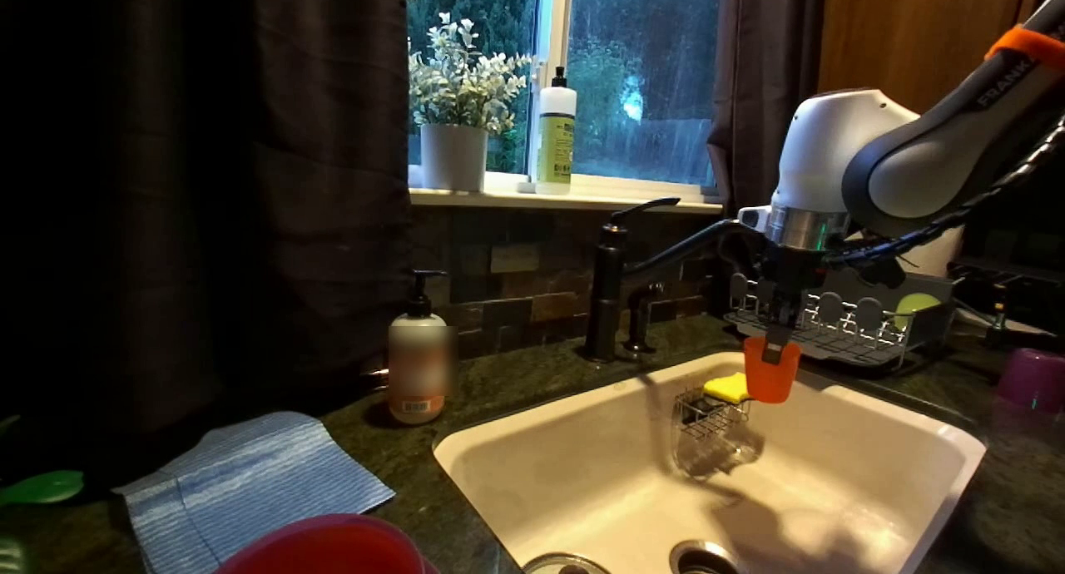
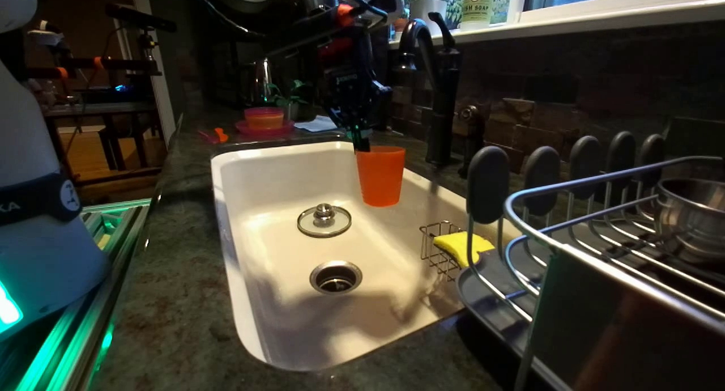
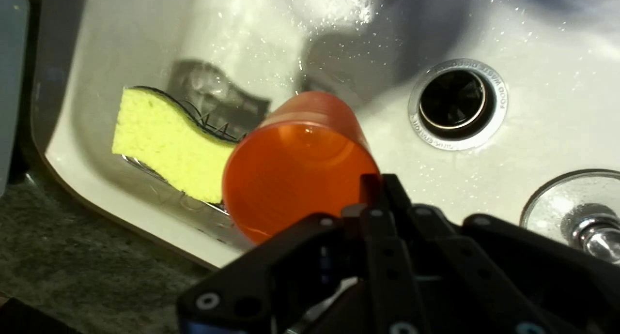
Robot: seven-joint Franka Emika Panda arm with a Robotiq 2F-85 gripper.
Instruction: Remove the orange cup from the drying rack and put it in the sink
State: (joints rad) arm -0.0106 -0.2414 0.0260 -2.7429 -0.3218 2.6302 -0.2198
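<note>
The orange cup (image 1: 767,384) hangs upright above the sink (image 1: 574,482), near its back wall, in both exterior views; the cup (image 2: 380,178) and the sink (image 2: 272,260) show there. My gripper (image 1: 778,345) is shut on the cup's side wall at the rim, with one finger inside the cup and one outside. In the wrist view the gripper (image 3: 381,186) grips the right edge of the cup (image 3: 295,174), whose open mouth faces the camera. The drying rack (image 2: 623,323) stands beside the sink, apart from the cup, and also shows in an exterior view (image 1: 865,351).
A yellow sponge (image 3: 169,143) sits in a wire holder on the sink wall, close to the cup. A glass lid (image 2: 324,224) lies in the sink near the drain (image 2: 336,277). The dark faucet (image 1: 606,299) stands behind the sink. A metal bowl (image 2: 694,218) is in the rack.
</note>
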